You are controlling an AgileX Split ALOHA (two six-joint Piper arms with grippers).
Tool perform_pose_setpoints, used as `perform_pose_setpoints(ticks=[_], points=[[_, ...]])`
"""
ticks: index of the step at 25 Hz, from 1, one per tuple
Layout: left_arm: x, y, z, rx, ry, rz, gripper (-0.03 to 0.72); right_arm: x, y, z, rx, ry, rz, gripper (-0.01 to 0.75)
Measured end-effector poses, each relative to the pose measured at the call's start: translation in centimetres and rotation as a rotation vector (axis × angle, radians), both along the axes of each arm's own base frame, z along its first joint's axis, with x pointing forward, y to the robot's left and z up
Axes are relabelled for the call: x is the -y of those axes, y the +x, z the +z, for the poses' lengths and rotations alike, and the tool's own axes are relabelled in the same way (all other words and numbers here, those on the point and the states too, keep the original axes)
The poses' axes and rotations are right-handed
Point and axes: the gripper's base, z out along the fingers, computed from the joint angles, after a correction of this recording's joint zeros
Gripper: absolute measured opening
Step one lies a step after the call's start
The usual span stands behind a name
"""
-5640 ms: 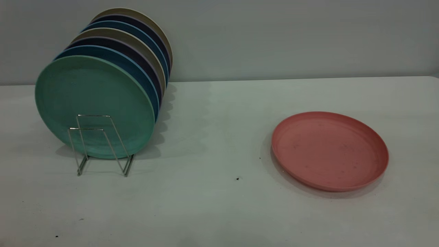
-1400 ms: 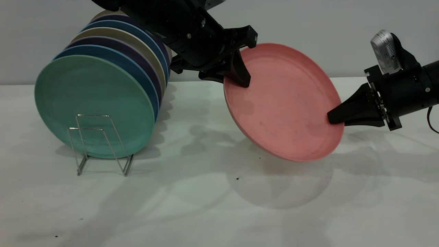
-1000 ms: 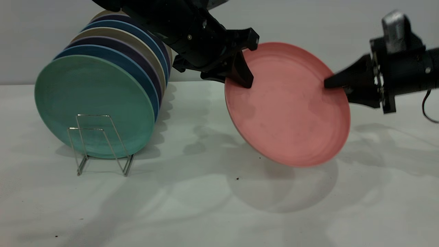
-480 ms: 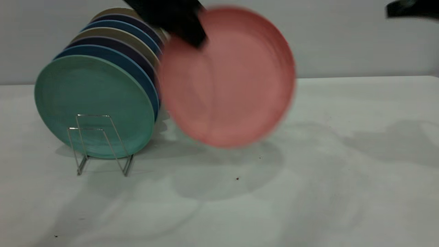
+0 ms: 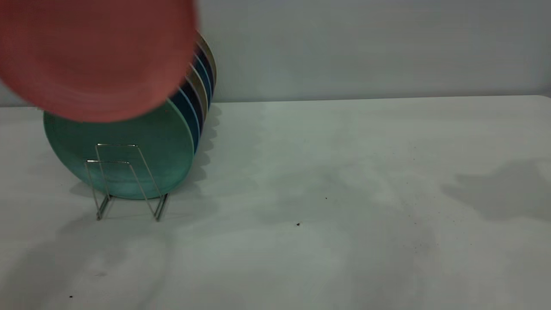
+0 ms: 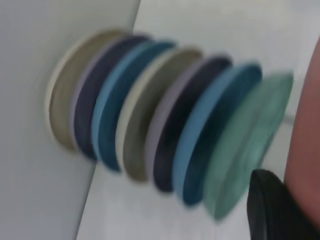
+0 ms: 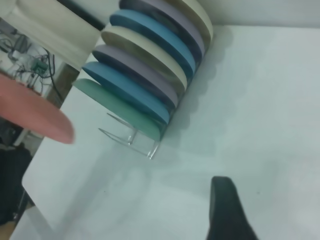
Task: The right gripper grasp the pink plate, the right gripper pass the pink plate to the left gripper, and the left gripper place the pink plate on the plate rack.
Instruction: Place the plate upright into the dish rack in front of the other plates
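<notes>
The pink plate (image 5: pixel 97 56) hangs in the air at the upper left, blurred, in front of the top of the teal plate (image 5: pixel 142 159). That plate stands frontmost in the plate rack (image 5: pixel 129 162). Neither arm shows in the exterior view. In the left wrist view one black finger (image 6: pixel 272 210) of my left gripper lies against the pink plate (image 6: pixel 307 130), gripping its rim. In the right wrist view one black finger (image 7: pixel 227 210) of my right gripper shows over bare table, holding nothing, far from the pink plate (image 7: pixel 35 112) and the rack (image 7: pixel 130 137).
Several plates in blue, dark purple and beige (image 5: pixel 196 92) stand upright behind the teal one, filling the rack's back slots. The rack's two front wire loops stand free. The white table (image 5: pixel 344 193) stretches to the right, with a grey wall behind.
The pink plate has swung left and up from mid-table to above the rack's front. The right gripper let go about a second ago, and both arms have left the exterior view.
</notes>
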Motion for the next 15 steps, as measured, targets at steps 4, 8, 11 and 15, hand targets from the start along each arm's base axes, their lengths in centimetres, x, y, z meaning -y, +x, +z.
perform_pose_setpoints(ticks=[4,8,11,15], points=[[-2.9,-0.3,-0.2,-0.061,0.036,-0.058,0.081,0.0,0.0,-0.1,-0.004,-0.006,0.002,0.461],[-3.1,-0.2,-1.1,-0.003,0.063,-0.296,0.081,0.0,0.0,-0.1,-0.005,-0.007,0.002,0.461],[-2.7,0.2,-2.6,0.042,0.067,-0.420,0.081,0.0,0.0,-0.1,-0.006,-0.007,0.002,0.461],[-2.5,1.4,-4.3,0.083,0.055,-0.427,0.081,0.0,0.0,-0.1,-0.006,-0.007,0.002,0.461]])
